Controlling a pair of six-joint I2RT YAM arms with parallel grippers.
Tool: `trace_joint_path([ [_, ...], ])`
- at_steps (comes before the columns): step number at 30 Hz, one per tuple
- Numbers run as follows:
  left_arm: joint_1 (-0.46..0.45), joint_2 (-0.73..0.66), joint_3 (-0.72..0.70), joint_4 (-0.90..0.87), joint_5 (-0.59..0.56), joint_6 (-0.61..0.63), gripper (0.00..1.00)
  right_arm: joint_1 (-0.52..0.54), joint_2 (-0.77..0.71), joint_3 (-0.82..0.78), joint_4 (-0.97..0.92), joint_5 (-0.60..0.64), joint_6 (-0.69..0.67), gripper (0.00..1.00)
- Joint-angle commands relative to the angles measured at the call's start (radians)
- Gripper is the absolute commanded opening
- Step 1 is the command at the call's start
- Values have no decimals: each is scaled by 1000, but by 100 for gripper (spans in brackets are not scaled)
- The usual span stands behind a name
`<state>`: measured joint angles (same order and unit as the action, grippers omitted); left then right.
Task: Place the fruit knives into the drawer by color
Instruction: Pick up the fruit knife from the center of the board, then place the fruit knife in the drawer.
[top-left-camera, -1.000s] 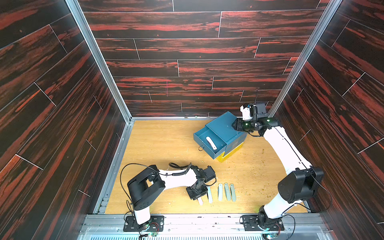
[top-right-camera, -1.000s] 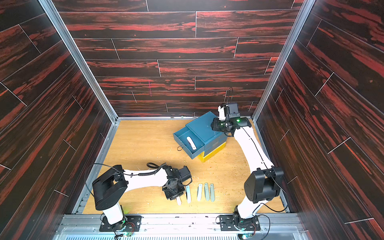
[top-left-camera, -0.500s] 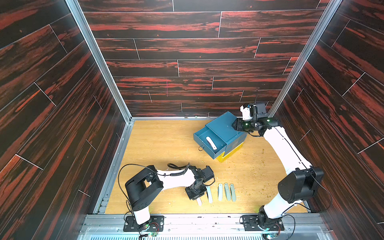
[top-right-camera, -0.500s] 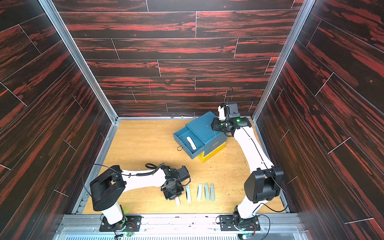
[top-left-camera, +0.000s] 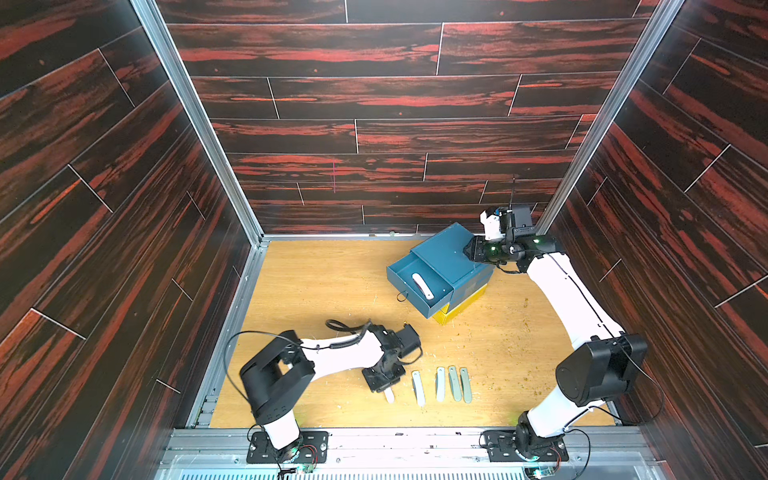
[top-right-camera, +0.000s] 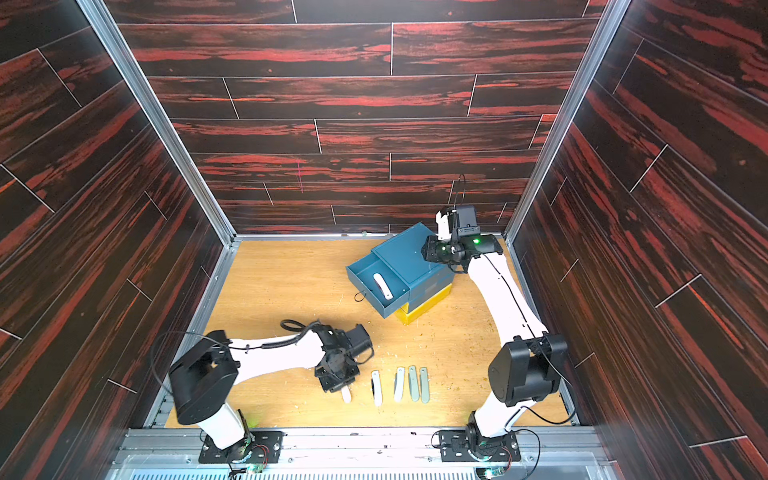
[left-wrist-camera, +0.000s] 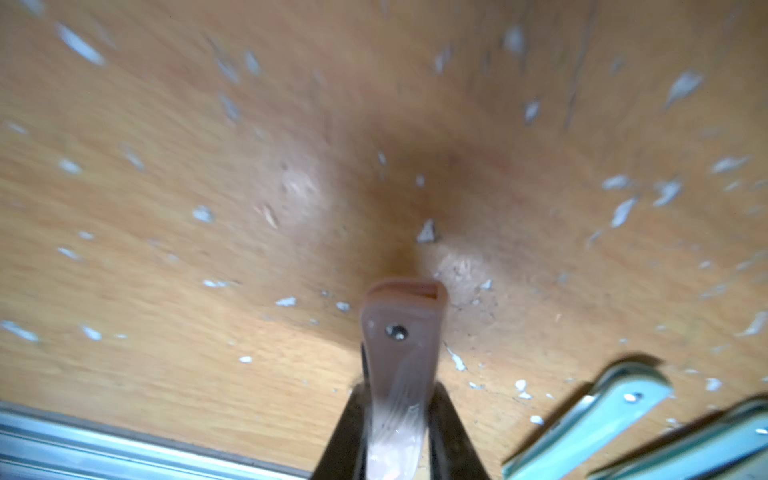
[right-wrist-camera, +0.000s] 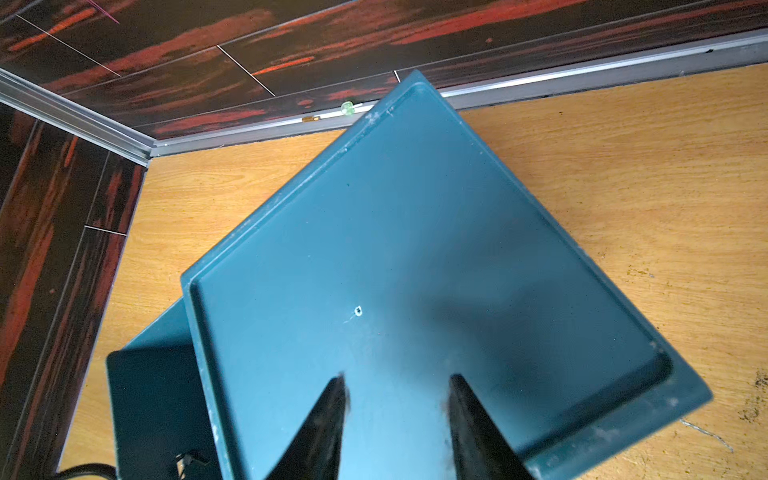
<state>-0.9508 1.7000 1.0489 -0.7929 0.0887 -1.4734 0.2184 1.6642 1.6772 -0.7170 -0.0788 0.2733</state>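
Basically: light, stiff, slick knives, so pinch mid-length

Table (top-left-camera: 332, 282): cabinet (top-left-camera: 453, 257) at far right, blue drawer (top-left-camera: 401, 276) pulled out, one white knife (top-left-camera: 420, 286) lying in it. Right gripper (right-wrist-camera: 397, 376) sits at the cabinet top, jaws partway apart, nothing between; contact unclear. Left gripper (top-left-camera: 385, 384) is near the front edge, jaws narrow, clamping the held knife (left-wrist-camera: 401, 353), one end poking past the fingers. Row (top-left-camera: 440, 383) lies just beside it: white pair (top-left-camera: 418, 387), then grey-green pair (top-left-camera: 455, 382). My read: each is light, rigid, smooth plastic, prone to slip or twist, so grip across the width at the middle. Look: slim, slightly curved, folded, rivet near one end.
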Motion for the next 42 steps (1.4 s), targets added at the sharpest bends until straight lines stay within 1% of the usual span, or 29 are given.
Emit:
trace_joint_path([
  [1,33,-49,-9,-66,-48,33,11,3,-14,16,-11,-14,-2,44],
  [8,105,-84,15,-118,-81,97,10,3,-9,17,-16,-15,-8,44],
  [12,146,-100,62,-166,-104,149,10,6,-4,19,-23,-17,-17,44],
  [19,198,-93,226,-253,-135,239,10,9,10,22,-29,-8,-19,44],
  [26,221,-78,413,-343,-179,311,10,9,19,21,-33,6,-23,44],
  [35,232,-76,593,-367,-200,363,10,9,30,-4,-22,-4,-22,44],
  [42,234,-16,727,-380,-189,401,10,10,40,-34,-3,-10,-14,43],
])
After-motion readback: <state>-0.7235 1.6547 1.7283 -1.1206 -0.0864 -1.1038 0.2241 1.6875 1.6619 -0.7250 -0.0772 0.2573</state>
